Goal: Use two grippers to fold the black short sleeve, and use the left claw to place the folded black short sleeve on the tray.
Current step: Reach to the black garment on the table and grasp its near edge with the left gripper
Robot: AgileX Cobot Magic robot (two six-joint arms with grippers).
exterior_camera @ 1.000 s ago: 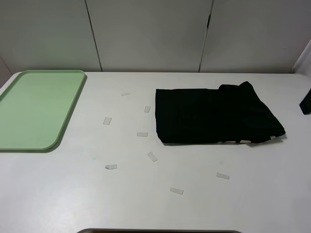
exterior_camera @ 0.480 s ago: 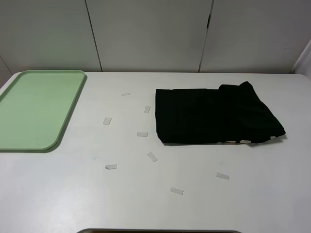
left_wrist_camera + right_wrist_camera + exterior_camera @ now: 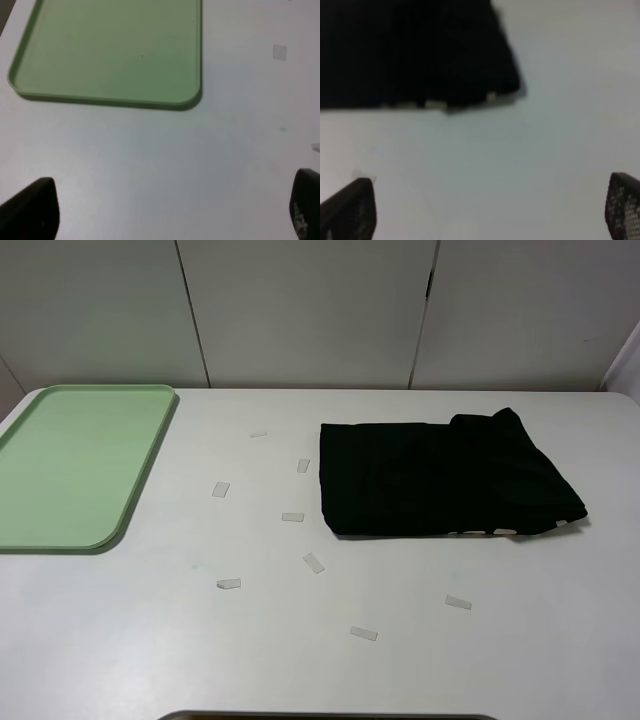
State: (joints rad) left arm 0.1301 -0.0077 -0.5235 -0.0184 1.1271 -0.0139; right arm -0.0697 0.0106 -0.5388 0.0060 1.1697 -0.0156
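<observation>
A white table (image 3: pixel 400 660) stands before a wall (image 3: pixel 300 310) of pale grey panels. On it lie one green tray (image 3: pixel 150 462) at the far left, one black shirt (image 3: pixel 430 480) folded flat right of the middle, well apart from the tray, and eight small paper strips (image 3: pixel 314 562) scattered between and in front of them.

The high view shows neither arm. Only the wrist views do: the left claw (image 3: pixel 167 215) hangs over bare table near the tray's corner, fingers spread wide and holding nothing. The right claw (image 3: pixel 485 212) is likewise spread and holding nothing, with the shirt's pale-lettered edge beyond it, blurred.
</observation>
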